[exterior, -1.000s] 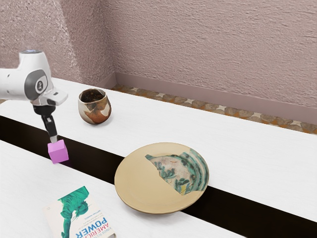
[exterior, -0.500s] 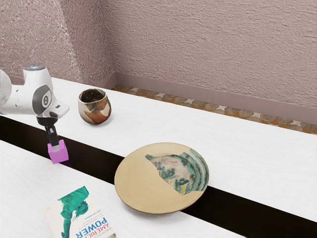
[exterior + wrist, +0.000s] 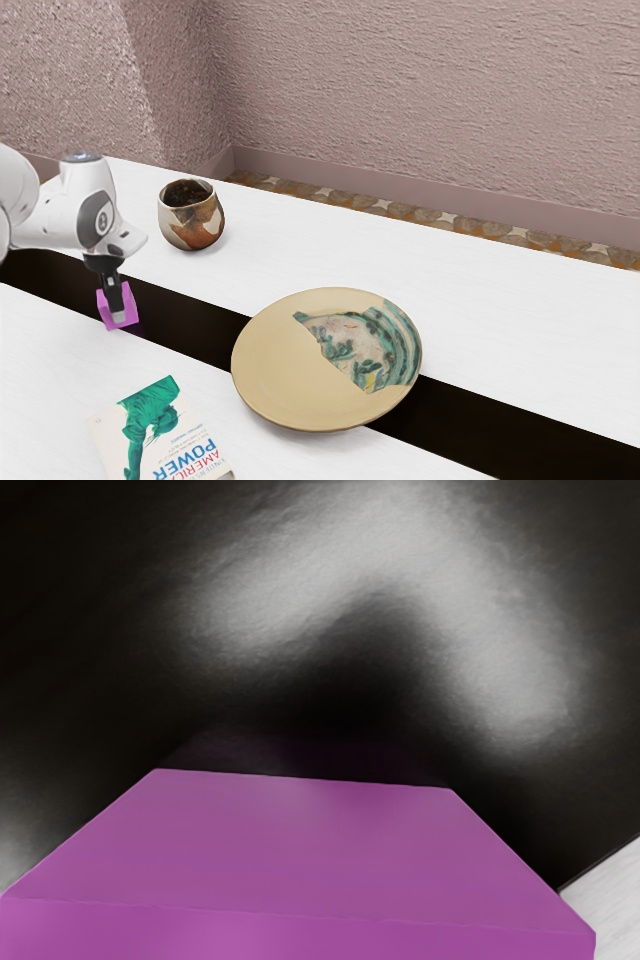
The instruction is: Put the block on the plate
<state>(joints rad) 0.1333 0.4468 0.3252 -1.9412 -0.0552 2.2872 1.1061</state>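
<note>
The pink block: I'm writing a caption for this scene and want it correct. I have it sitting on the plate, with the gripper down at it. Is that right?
Not quite: the block is not on the plate. The exterior view shows it apart from the plate, at the table's dark strip. The gripper is indeed down at it.

Plate (image 3: 285, 375) to the exterior view's right of block (image 3: 300, 860), book (image 3: 160, 430) before, cup (image 3: 191, 222) behind
</note>
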